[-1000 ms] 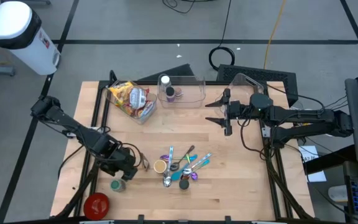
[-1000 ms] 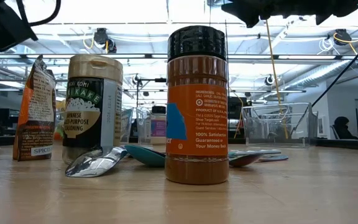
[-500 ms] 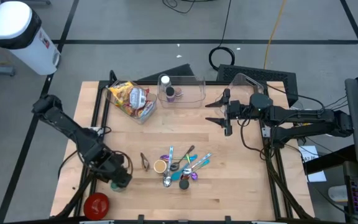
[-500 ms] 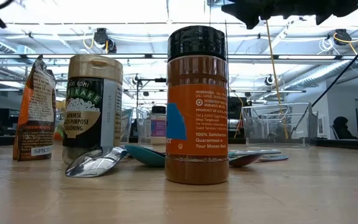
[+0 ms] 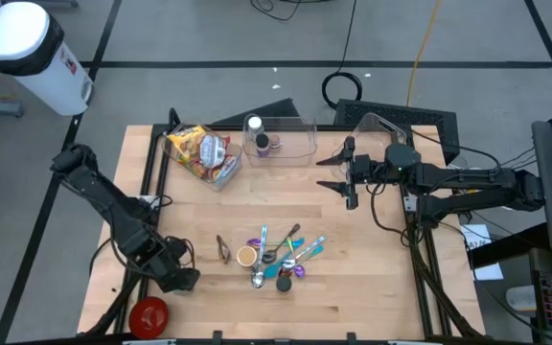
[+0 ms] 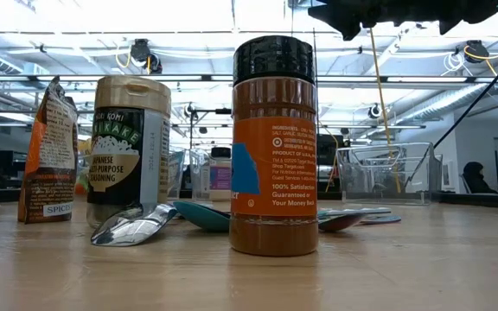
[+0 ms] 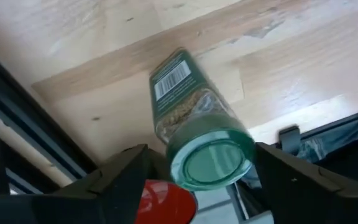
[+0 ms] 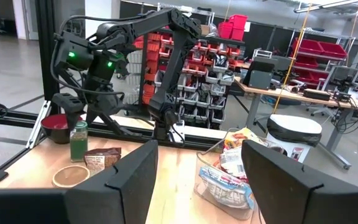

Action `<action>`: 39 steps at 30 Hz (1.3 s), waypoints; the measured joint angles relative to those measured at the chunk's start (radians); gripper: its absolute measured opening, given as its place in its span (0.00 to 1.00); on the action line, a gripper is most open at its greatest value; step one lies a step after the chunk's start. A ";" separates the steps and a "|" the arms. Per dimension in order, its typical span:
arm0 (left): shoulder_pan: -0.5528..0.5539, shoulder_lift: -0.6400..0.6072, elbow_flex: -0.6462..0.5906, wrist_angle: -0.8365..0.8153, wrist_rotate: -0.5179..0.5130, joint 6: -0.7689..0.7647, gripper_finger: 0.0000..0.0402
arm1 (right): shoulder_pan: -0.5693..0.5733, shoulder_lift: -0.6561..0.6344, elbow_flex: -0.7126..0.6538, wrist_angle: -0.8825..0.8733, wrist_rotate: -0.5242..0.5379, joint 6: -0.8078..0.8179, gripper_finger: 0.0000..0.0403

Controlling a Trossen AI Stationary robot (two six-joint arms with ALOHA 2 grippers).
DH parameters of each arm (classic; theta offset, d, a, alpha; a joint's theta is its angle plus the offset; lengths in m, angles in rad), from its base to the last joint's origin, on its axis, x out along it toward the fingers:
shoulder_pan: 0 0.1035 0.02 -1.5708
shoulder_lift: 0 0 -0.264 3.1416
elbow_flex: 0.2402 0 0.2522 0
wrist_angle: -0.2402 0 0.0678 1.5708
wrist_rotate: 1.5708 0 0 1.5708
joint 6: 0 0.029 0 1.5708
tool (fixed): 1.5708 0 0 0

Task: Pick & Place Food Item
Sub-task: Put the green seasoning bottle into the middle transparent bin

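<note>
Left wrist view showed my left gripper (image 7: 194,177) open around the green-lidded jar (image 7: 197,127); high view hid jar beneath it. Right gripper (image 5: 345,175) open, empty.

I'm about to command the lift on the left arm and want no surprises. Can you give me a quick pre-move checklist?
1. The green-lidded spice jar is centred in the left gripper: ok.
2. Firm hold on the jar: cannot tell.
3. Clearance from the red bowl: not ok. It sits close beside the jar, so lift straight up.
4. The spoon pile lies apart from the left arm: ok.
5. The right gripper is open, empty and waiting on the far right side, away from the jar: ok.
</note>
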 joint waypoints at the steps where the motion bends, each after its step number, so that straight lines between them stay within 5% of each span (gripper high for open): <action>1: -0.002 0.000 0.000 0.000 -0.009 -0.001 0.71 | 0.000 0.000 0.000 0.000 0.000 0.000 0.56; 16: -0.001 0.000 0.000 0.009 -0.027 -0.007 0.54 | 0.000 0.000 0.000 0.000 0.000 -0.003 0.56; 30: -0.012 0.005 0.000 0.038 -0.033 -0.019 0.85 | 0.000 0.000 0.000 0.000 0.000 -0.003 0.56; 39: -0.025 0.068 0.000 0.054 0.057 0.017 0.82 | 0.000 0.000 0.000 0.000 0.000 -0.003 0.56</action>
